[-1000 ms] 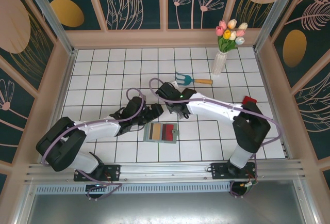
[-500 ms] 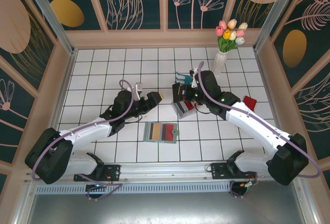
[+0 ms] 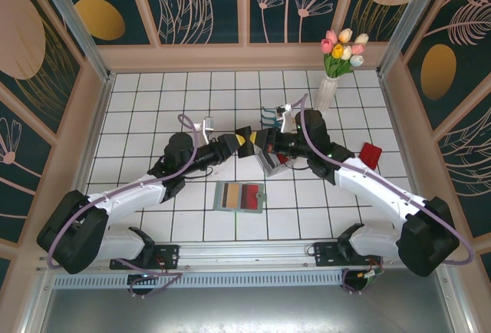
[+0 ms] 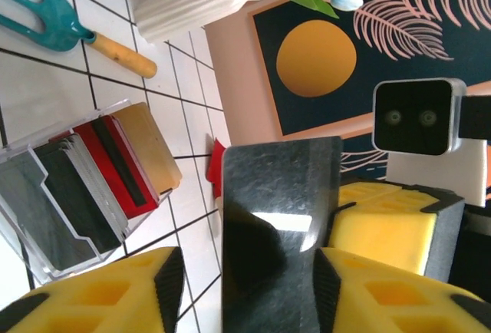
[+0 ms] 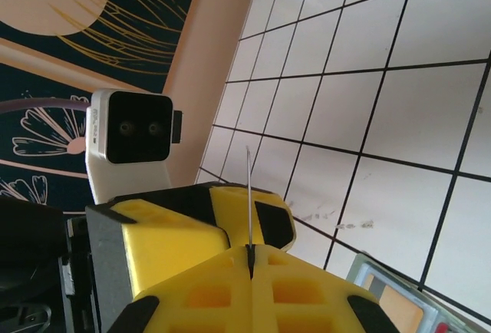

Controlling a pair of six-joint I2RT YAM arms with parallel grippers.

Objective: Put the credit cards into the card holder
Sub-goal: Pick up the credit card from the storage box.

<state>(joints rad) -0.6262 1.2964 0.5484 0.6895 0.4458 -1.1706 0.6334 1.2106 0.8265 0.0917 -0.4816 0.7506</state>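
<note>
Dark card (image 4: 280, 195): one, off the bench (image 3: 153, 103), at the meeting point of both tools.
Right tool (image 5: 249, 250): jaws closed on the card's edge, card seen edge-on between the yellow pads.
Left tool (image 4: 245, 272): jaws part-way apart with the card between them. Tile shows between one pad and the card's edge. Contact at the other pad: cannot tell.
Card holder (image 3: 220, 197): one, flat on the bench, nearer the arm bases than both tools and apart from them. Red and beige faces show in it; count unclear.
Tray (image 3: 268, 167): one, just under the right tool, holding dark, red and beige cards.
Loose red card (image 3: 371, 154): one, well right.
Shovel (image 4: 46, 18): one.
Vase (image 3: 325, 93): one.
</note>
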